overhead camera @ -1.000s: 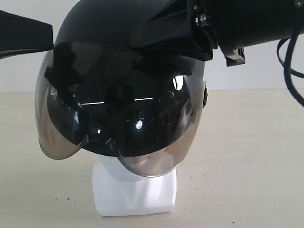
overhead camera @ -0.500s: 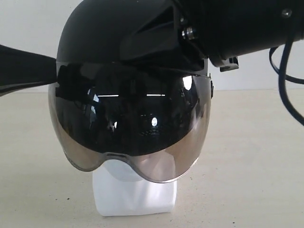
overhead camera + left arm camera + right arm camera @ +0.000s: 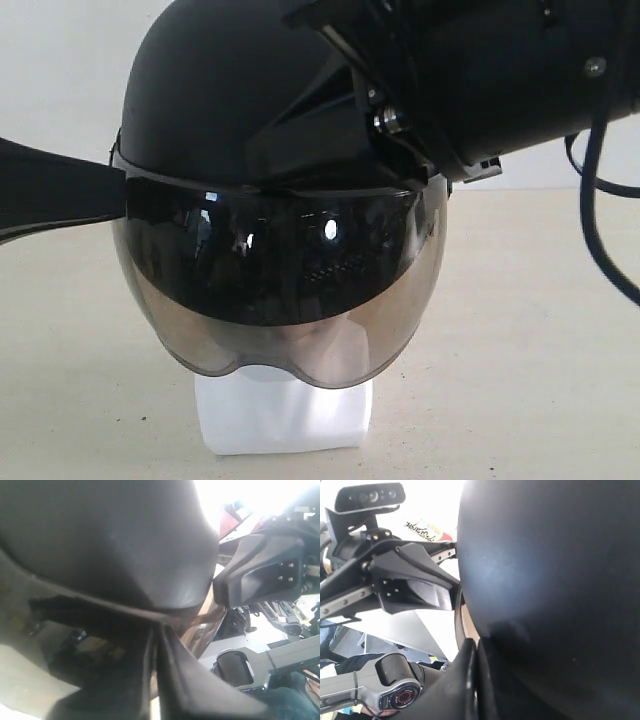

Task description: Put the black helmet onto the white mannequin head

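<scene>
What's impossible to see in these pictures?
- Exterior view: the face of the mannequin head, hidden behind the black helmet and its tinted visor; only the neck base shows.
- Exterior view: the left gripper and right gripper, cut off by the picture's edges.
- Both wrist views: the head, blocked by the helmet shell filling the picture; backgrounds glare white.

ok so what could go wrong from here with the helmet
1. The helmet hides nearly all of the head, so it may be seated off-centre and tip once released.
2. Only its base shows below the visor; a sideways push could topple it.
3. Both jaws seem to only press against the helmet's outside, which might slip.
</scene>
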You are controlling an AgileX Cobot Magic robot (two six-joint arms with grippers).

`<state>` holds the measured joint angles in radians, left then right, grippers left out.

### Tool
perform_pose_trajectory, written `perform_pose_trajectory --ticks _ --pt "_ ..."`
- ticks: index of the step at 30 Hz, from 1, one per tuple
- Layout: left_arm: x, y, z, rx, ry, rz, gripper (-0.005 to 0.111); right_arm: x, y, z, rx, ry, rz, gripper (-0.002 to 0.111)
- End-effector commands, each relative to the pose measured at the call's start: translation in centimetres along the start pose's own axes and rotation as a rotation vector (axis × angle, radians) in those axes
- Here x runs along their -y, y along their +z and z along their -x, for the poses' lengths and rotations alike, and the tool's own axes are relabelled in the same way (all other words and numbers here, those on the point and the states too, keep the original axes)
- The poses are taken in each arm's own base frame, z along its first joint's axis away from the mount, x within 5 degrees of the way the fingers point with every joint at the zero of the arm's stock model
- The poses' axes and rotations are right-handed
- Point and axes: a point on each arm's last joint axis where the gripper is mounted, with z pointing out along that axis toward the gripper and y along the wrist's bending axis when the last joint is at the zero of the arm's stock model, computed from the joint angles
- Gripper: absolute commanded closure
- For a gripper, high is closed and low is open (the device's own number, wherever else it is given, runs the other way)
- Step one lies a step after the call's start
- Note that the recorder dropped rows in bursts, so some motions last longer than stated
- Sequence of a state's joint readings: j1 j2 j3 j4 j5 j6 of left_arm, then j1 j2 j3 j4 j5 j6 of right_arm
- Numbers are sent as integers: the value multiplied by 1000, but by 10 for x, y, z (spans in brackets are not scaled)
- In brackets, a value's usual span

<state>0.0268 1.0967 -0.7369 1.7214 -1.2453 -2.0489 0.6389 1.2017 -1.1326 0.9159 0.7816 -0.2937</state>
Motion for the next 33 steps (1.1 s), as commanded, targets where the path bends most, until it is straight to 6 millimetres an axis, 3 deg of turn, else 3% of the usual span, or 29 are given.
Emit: perform_pose_trajectory --ticks 1,16,25,33 --pt "-11 3 -10 -18 -3 51 102 2 0 -3 -23 -20 -23 108" --pt "-12 3 -12 -22 -8 50 102 8 0 -8 -77 -7 -84 108" --pt "-12 3 -12 -22 -3 49 102 27 11 -27 -112 59 -112 108" --pt "-12 3 -12 -23 -3 48 102 27 11 -28 -117 62 -110 108"
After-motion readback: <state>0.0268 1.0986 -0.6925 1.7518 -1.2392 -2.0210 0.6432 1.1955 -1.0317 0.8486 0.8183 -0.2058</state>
